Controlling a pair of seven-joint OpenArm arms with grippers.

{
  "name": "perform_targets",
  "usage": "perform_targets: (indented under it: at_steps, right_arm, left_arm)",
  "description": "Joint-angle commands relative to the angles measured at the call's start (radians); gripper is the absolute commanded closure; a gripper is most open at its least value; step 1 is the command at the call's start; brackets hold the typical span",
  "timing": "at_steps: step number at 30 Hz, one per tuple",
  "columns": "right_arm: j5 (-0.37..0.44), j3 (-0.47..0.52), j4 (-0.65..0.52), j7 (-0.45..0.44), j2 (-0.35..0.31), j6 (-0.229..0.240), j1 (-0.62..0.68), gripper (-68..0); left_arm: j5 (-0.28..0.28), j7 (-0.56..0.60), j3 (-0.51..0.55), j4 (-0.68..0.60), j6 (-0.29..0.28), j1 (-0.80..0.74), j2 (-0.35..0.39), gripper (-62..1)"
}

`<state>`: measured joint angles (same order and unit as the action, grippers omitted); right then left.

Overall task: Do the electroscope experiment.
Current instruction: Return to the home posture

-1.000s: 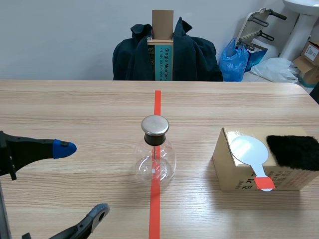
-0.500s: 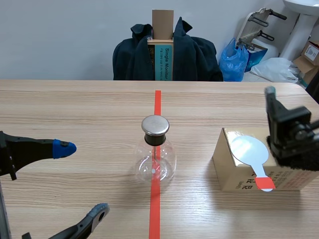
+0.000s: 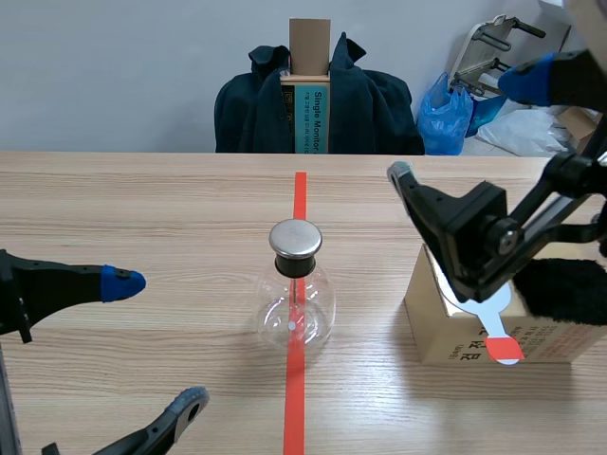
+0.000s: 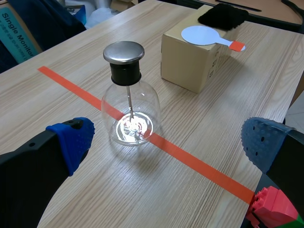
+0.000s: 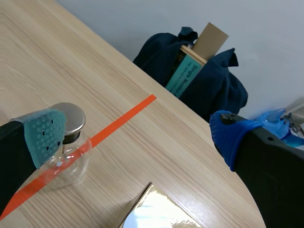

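Note:
The electroscope [image 3: 296, 289] is a clear glass flask with a metal cap, standing on the orange tape line. It lies ahead of my open left gripper [image 4: 168, 142], whose fingers are well above the table at the near left [image 3: 156, 343]. To its right a cardboard box [image 3: 446, 332] carries a white paddle with an orange handle [image 3: 497, 341] and a black fur cloth [image 3: 569, 289]. My right gripper [image 3: 463, 126] hangs open above the box, partly hiding the paddle. In the right wrist view the flask [image 5: 66, 142] sits by one finger of the open right gripper [image 5: 137, 135].
Behind the table's far edge a chair draped with a dark jacket [image 3: 318, 104] holds a cardboard carton. A blue bag [image 3: 446, 114] and other clutter lie at the back right. A red toy block [image 4: 270, 206] shows beside my left gripper's finger.
My right arm came in from the right, rose and swung left over the box, fingers open. The left gripper, flask and box stayed put.

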<state>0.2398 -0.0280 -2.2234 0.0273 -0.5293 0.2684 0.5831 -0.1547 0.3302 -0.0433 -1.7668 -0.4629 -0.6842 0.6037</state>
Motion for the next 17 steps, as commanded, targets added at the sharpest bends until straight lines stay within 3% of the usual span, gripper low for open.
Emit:
perform_targets:
  at_steps: [1,17]
  right_arm:
    - [0.024,-0.007,-0.008,-0.019,-0.010,-0.009,0.010,-63.0]
    - [0.026,-0.010,-0.008,-0.010,-0.010,-0.010,0.010,-63.0]
  left_arm:
    - [-0.010,0.016,0.001,-0.005,0.005,0.003,-0.008,-62.3]
    - [-0.010,0.016,0.001,-0.005,0.005,0.006,-0.008,-62.3]
